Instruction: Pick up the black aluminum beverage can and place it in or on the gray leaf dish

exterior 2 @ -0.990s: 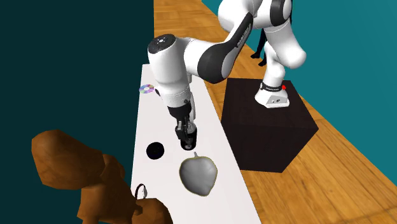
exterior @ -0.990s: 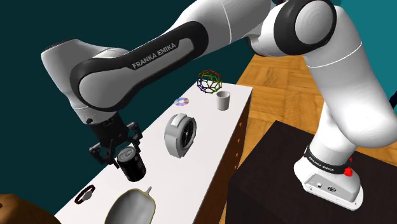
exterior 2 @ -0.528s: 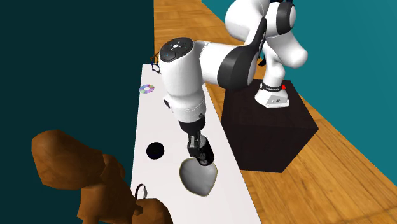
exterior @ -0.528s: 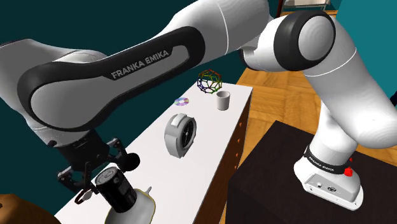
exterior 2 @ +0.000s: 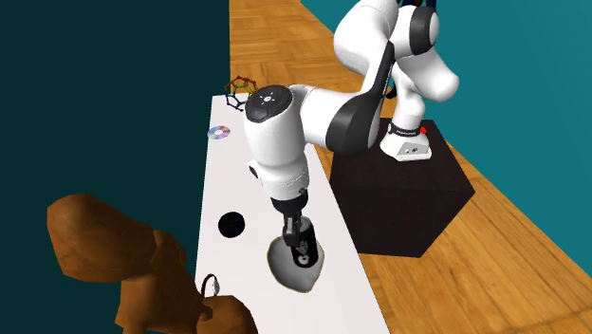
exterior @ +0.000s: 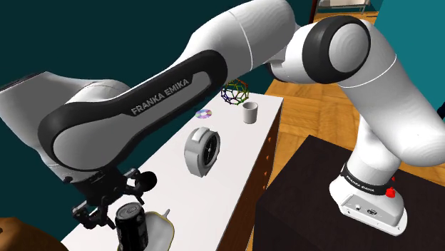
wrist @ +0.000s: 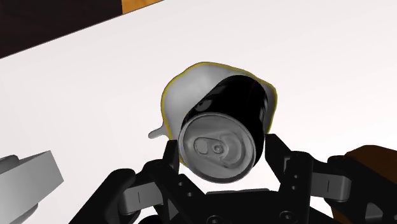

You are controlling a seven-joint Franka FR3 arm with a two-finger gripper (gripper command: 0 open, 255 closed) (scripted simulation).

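Observation:
The black can (wrist: 219, 146), with its silver top toward the wrist camera, sits between my black fingers (wrist: 169, 158), which clasp it near the top. My gripper (wrist: 222, 153) holds it directly over the grey leaf dish (wrist: 184, 89), which has a yellowish rim. In the shoulder view the can (exterior: 132, 222) hangs roughly upright at the near end of the white table, with the gripper (exterior: 118, 210) on it and the dish (exterior: 163, 228) partly behind it. In the second exterior view the gripper (exterior 2: 300, 249) and can (exterior 2: 303, 254) are over the dish (exterior 2: 283, 272).
A grey fan-like disc (exterior: 202, 150) stands mid-table. A white cup (exterior: 249, 113), a CD (exterior: 205, 113) and a wire polyhedron (exterior: 234, 90) are at the far end. A black ring (exterior 2: 231, 225) lies beside the dish, and a brown wooden figure (exterior 2: 104, 247) is at the table's end.
The arm carried the can from beside the black ring toward the table's near end, and it is now over the leaf dish. The can went from tilted to roughly upright and lower.

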